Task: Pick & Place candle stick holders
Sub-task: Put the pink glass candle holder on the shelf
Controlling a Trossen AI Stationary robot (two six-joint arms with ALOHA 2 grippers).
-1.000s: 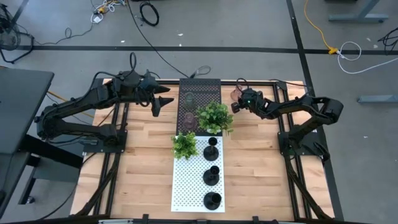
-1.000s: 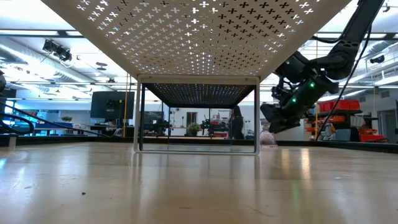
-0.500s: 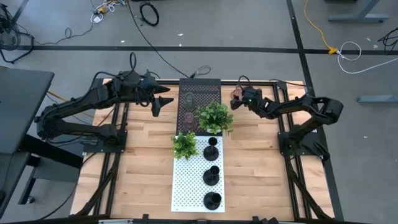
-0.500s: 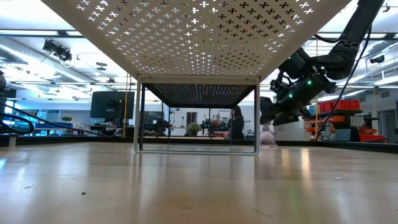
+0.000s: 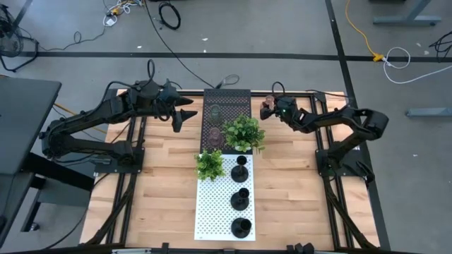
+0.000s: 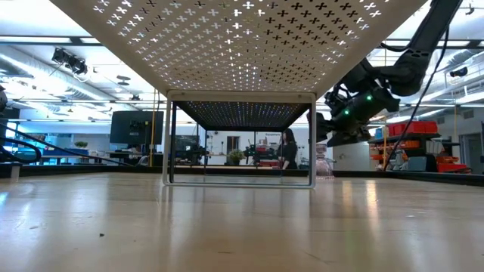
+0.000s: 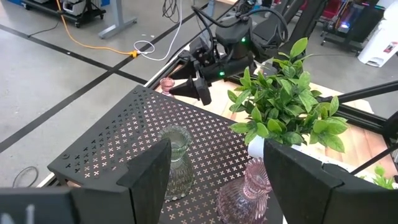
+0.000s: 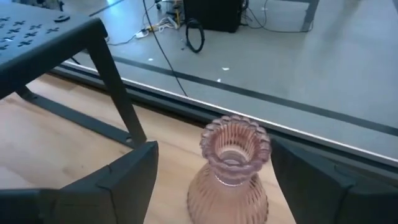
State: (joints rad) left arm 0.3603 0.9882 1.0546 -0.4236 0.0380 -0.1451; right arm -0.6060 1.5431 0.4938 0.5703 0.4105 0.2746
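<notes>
Surface: we see a pale wooden table carrying a black perforated stand at its far end and a white perforated stand running toward the near edge.
Room: grey concrete floor with taped lines and loose cables around the table; in the low view we look under the stands into a lit workshop with monitors and a person standing far off.
Plants: a large green plant where the two stands meet, a smaller plant on the white stand's left side.
Black holders: three black candle stick holders in a row along the white stand.
Glass holders on stand: a greenish glass holder and a pink glass holder stand side by side on the black stand, just ahead of the left gripper's fingers.
Third glass holder: a pink ribbed holder stands upright on the wood near the table's far edge, just right of the black stand.
Right gripper: fingers spread wide, the pink ribbed holder between them but ungripped.
Left gripper: fingers apart and empty, held above the table left of the black stand.
Change: a second ago the right gripper sat lower and nearly closed beside the pink ribbed holder; now we find it raised and opened, the holder left on the table. The left arm has not moved.
</notes>
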